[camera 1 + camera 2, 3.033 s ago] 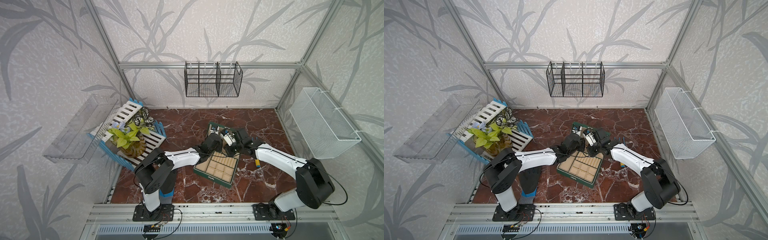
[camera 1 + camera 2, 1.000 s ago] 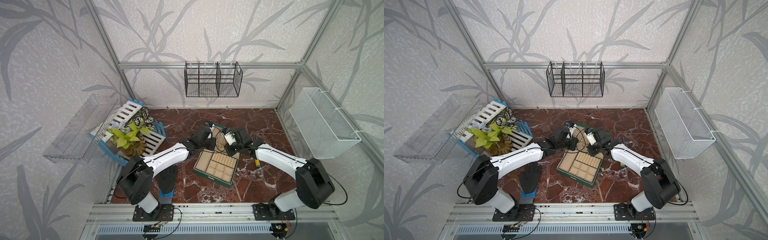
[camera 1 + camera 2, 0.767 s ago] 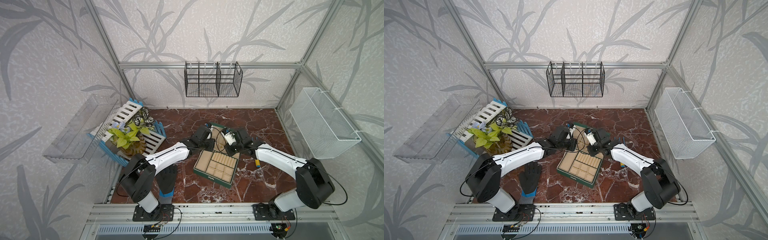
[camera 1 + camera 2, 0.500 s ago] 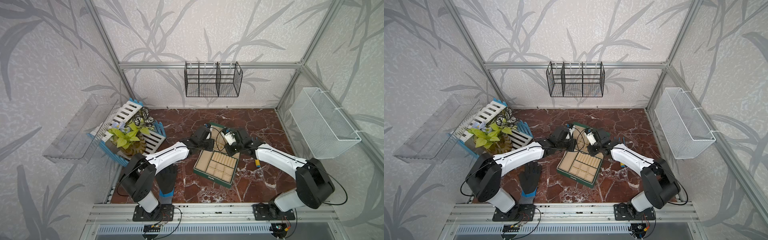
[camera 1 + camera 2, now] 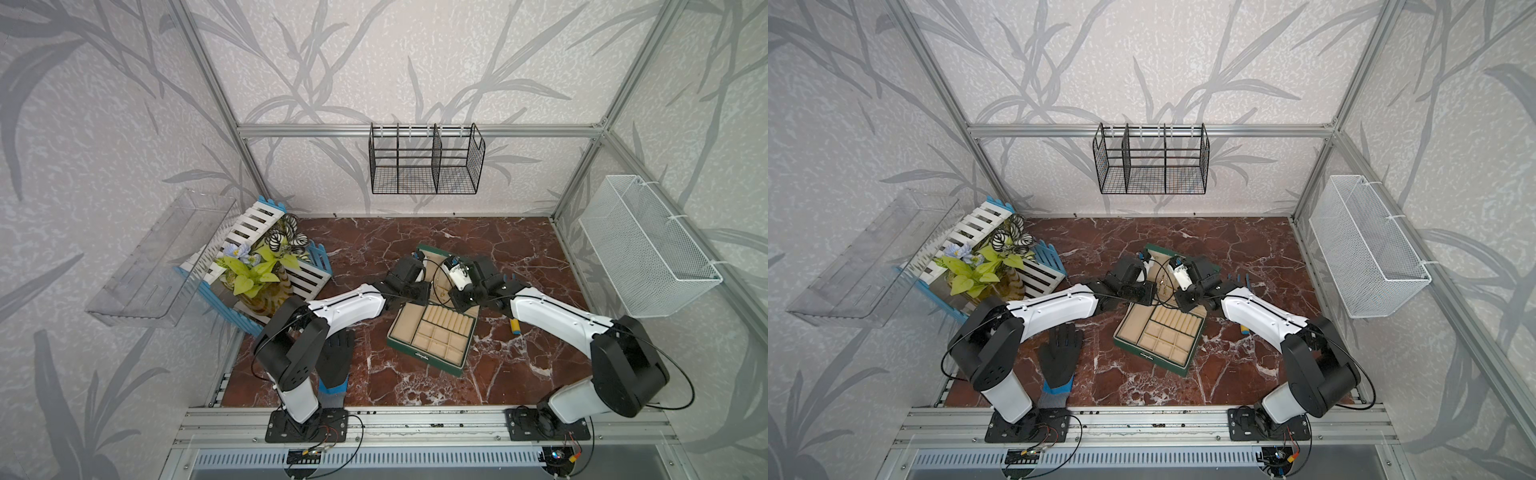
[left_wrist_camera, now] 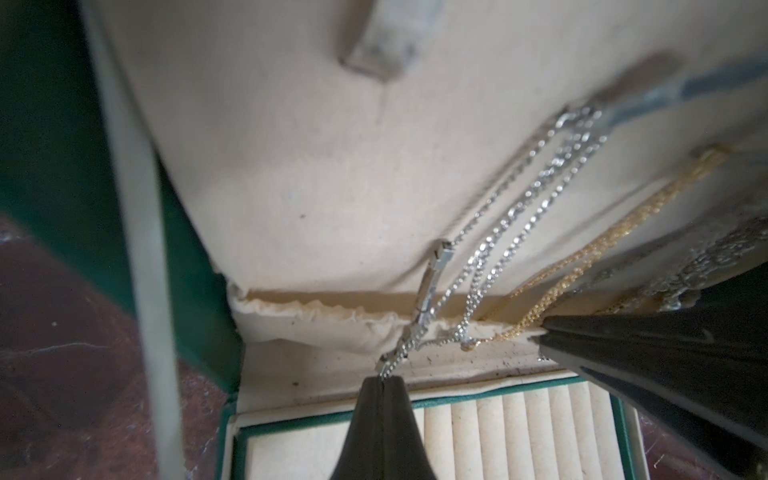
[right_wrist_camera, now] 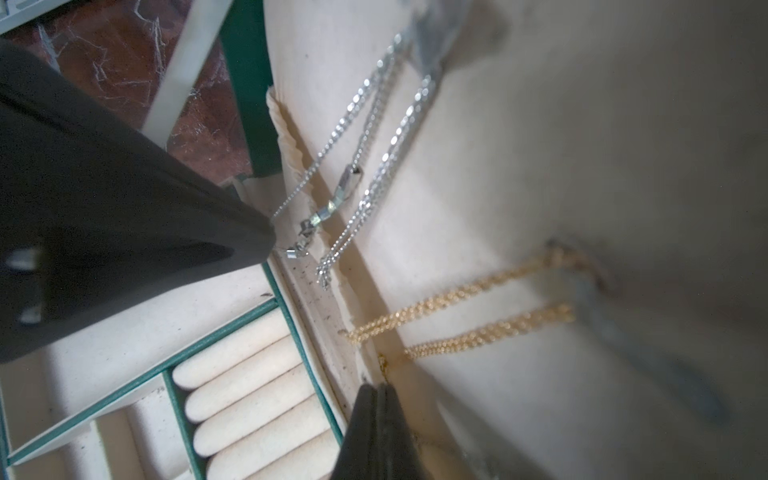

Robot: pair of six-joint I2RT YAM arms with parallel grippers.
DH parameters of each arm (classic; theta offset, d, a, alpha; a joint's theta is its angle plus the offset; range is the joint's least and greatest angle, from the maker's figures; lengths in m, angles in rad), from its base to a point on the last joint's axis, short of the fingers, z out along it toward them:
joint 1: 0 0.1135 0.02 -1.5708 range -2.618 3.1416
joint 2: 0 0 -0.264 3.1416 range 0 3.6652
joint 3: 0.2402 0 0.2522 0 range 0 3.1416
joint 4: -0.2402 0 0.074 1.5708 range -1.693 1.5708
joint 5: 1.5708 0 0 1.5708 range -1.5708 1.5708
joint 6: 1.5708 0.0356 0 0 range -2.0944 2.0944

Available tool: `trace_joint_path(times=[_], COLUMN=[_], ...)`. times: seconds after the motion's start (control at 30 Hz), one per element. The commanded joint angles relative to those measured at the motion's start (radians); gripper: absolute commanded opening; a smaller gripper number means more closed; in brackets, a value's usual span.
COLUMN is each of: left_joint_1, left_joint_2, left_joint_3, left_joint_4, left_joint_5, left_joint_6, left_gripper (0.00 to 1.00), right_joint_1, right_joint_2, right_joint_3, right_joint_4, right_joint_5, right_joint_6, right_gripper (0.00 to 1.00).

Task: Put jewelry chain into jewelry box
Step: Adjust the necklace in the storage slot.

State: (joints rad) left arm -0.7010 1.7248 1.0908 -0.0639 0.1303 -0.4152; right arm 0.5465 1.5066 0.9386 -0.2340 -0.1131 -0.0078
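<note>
Left claw (image 6: 382, 380): fingers pressed together, nipping the free end of the silver chain (image 6: 432, 278) right at the tips. Right claw (image 7: 380, 388): likewise closed. The gold chain (image 7: 457, 293) runs into its tips, so we read it as pinched, though the contact is tiny and hard to see.

Location: both chains are inside the open jewelry box (image 5: 422, 354). They are looped over hooks (image 6: 374, 50) on the raised lid (image 6: 291, 166) ahead of the claws, and each is drawn back towards a claw. The silver one hangs ahead of the left claw, the gold one ahead of the right. The two claws sit close together, not touching. Just beyond the left tips is the gathered pocket (image 6: 316, 320) at the lid's foot. Beneath both claws lie the ring rolls (image 7: 249, 374).

Handling notes (our judgement):
- The chains are very light, wholly limp and fine-linked. They cannot be pushed and only follow a pull.
- Smooth links will likely slide through the pads unless held at a lump.
- Best hold is the clasp bar or end link, at the very fingertips.
- We pull gently, since a hard tug could lift a loop off its hook or strain a link.
- On release the end should simply drop, so we aim it over the pocket mouth.
- The silver and gold strands lie near each other, so we watch for tangling.
</note>
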Motion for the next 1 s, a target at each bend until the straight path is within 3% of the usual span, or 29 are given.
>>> trace_joint_path(times=[0.0,0.17,0.3,0.4,0.57,0.97], left_joint_1=[0.004,0.002,-0.013,-0.024,-0.044,-0.048], left_joint_2=[-0.044,-0.132,-0.166,-0.143,-0.067,0.0], left_joint_3=[-0.029,-0.093,-0.112,-0.103,-0.039,-0.005], left_joint_4=[0.064,0.109,0.152,0.189,0.196,0.209], left_joint_5=[-0.042,-0.031,0.021,0.054,0.066,-0.04], left_joint_6=[0.02,0.053,0.081,0.074,0.079,0.081], left_gripper=[0.2,0.28,0.21,0.15,0.14,0.21], right_joint_1=[-0.002,-0.001,-0.002,-0.001,-0.001,-0.001], right_joint_2=[0.002,0.001,0.003,0.004,0.003,0.001], right_joint_3=[-0.002,-0.004,-0.004,-0.004,-0.008,-0.014], right_joint_4=[0.015,0.023,0.032,0.035,0.035,0.044], right_joint_5=[0.001,0.002,-0.004,-0.006,-0.007,-0.02], right_joint_6=[0.011,0.018,0.025,0.027,0.032,0.039], right_gripper=[0.0,0.0,0.0,0.0,0.0,0.0])
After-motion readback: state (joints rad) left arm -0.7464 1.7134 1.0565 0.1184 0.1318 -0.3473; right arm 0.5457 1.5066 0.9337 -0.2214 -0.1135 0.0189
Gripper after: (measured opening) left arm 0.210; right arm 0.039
